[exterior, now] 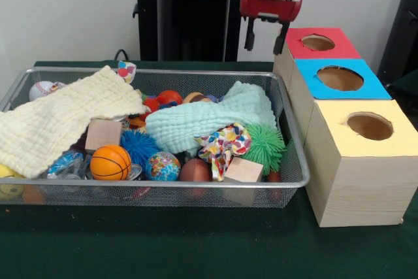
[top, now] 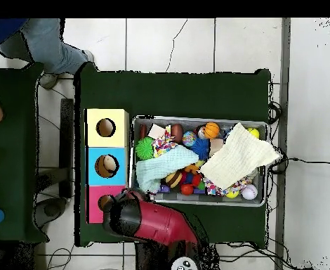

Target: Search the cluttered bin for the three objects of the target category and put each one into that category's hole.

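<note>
Three wooden boxes stand in a row, each with one round hole in a coloured top: we count one red box (exterior: pixel 318 43), one blue box (exterior: pixel 339 78) and one yellow box (exterior: pixel 369 126). Beside them we see one wire mesh bin (exterior: pixel 295 161) on the green bench (exterior: pixel 196 246), and in it two cloths, a pale yellow cloth (exterior: pixel 59 119) and a mint green cloth (exterior: pixel 209 121). We count two plain wooden cubes, one wooden cube (exterior: pixel 103 134) under the yellow cloth's edge and a second cube (exterior: pixel 243 170) at the bin's front wall. Among the balls we make out one orange basketball (exterior: pixel 110 163), one baseball (exterior: pixel 42 89), one globe-patterned ball (exterior: pixel 162 166), one brown football (exterior: pixel 195 170), one spiky blue ball (exterior: pixel 140 145) and one spiky green ball (exterior: pixel 264 146). One patterned fabric piece (exterior: pixel 224 142) lies between the green cloth and the second cube.

The end effector (exterior: pixel 266 36) hangs from the red and black arm with its two dark fingers pointing straight down and spread apart, pinching nothing. It sits just beside the red box, over that box's bin-side edge. The blue and yellow boxes lie farther from it, in that order. All the balls and cubes lie below it, in the bin, the basketball and baseball well apart from it. In the overhead view, the arm (top: pixel 150 221) covers part of the red box.
</note>
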`<state>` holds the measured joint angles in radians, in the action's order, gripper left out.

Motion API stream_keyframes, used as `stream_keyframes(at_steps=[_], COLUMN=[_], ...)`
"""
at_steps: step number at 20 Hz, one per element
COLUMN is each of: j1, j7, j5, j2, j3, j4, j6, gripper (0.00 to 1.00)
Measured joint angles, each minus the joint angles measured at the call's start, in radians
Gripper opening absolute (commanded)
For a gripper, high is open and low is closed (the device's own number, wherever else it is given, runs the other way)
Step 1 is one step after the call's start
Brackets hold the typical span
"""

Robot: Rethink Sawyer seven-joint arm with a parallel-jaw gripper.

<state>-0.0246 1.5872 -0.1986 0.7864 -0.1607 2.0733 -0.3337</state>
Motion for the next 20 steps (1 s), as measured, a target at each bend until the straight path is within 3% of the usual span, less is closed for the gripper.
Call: stream_keyframes(at_steps=[3, 4, 7, 12, 20], j1=[-0.030, -0.070, -0.117, -0.213, -0.188], j7=[0.000, 0.000, 0.000, 0.000, 0.000], j5=[0.000, 0.001, 0.001, 0.001, 0.001], j2=[0.015, 0.012, -0.001, -0.063, -0.140], j3=[-0.027, -0.062, -0.104, -0.200, -0.242], j4=[-0.023, -0.044, -0.065, -0.091, -0.091], j6=[-0.064, -0.074, -0.062, 0.071, 0.287], gripper=[1.00, 1.00, 1.00, 1.00, 1.00])
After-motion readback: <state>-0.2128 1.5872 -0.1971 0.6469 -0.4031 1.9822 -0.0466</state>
